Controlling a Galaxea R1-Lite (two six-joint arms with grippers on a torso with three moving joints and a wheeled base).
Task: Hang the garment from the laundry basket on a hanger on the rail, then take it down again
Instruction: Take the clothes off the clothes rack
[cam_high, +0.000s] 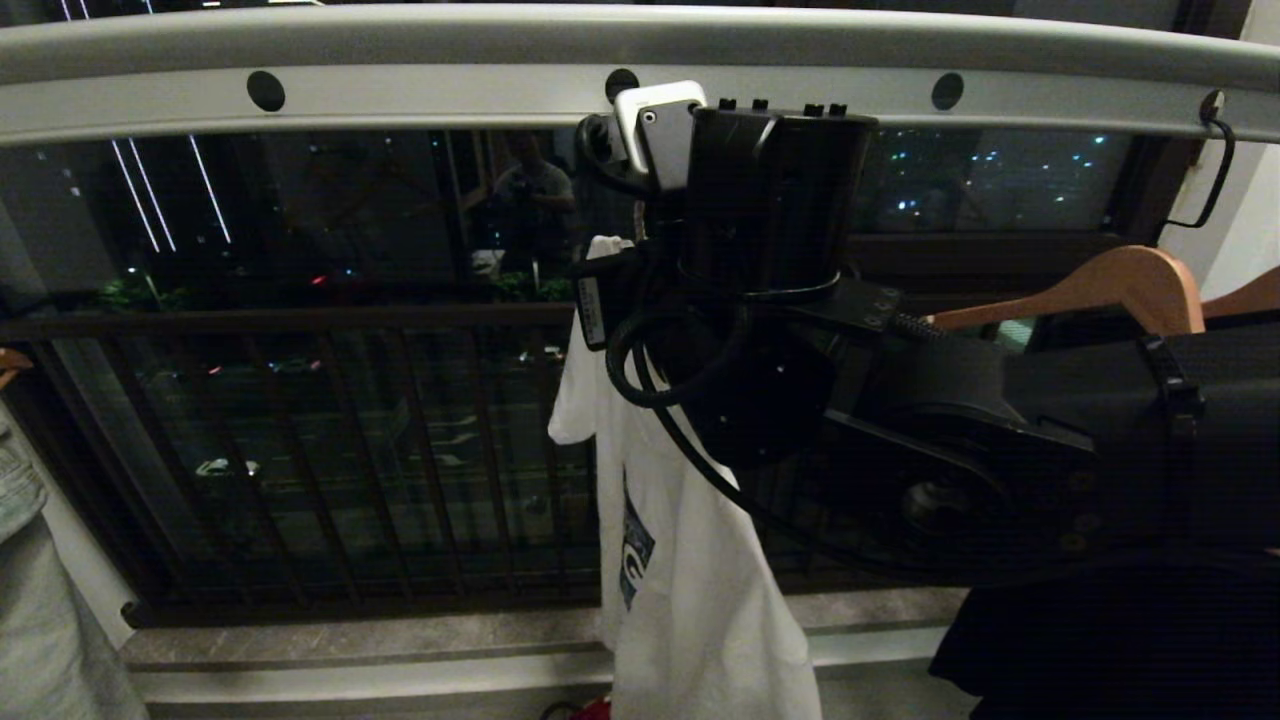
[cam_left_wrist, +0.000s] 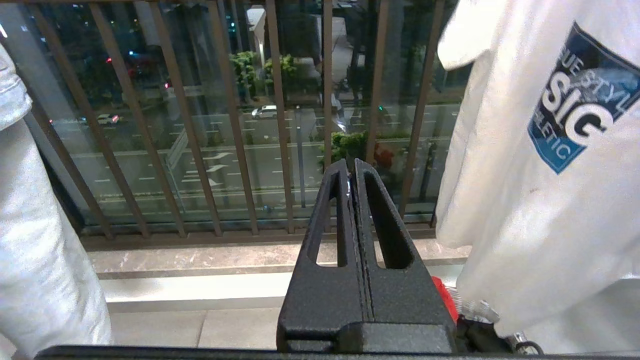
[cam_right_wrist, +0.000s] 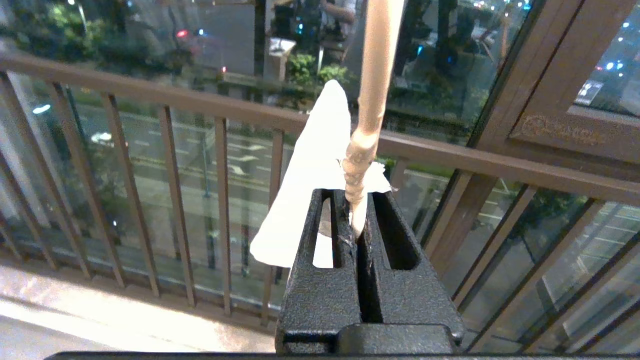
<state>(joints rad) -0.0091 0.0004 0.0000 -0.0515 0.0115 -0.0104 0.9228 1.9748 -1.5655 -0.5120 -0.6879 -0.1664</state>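
your right end effector (cam_right_wrist: 357, 220) is clamped shut on the twisted neck of the hanger (cam_right_wrist: 361, 155), with the cream wire running up and out of the right wrist view. in the head view that arm fills the middle, raised right up under the rail (cam_high: 420, 95), close to one of its round holes, so you can't actually see whether the hook is seated there or just near it.

the garment (cam_high: 690, 600) is on the hanger and draped down below the arm, logo side showing, hem down near the floor line. your left end effector (cam_left_wrist: 354, 200) is pinched closed on nothing, parked low and pointing at the balcony railing (cam_left_wrist: 280, 125), with the shirt just off to one side of it.

a wooden hanger (cam_high: 1110, 285) sits further along to the right, near the arm but apart from the shirt. the laundry basket isn't in any view.

my read: you're at the rail end of things, either seating the hook or lifting it off. next move needs a careful check that the hook is through or clear before you let go or pull, or the shirt swings and drops.
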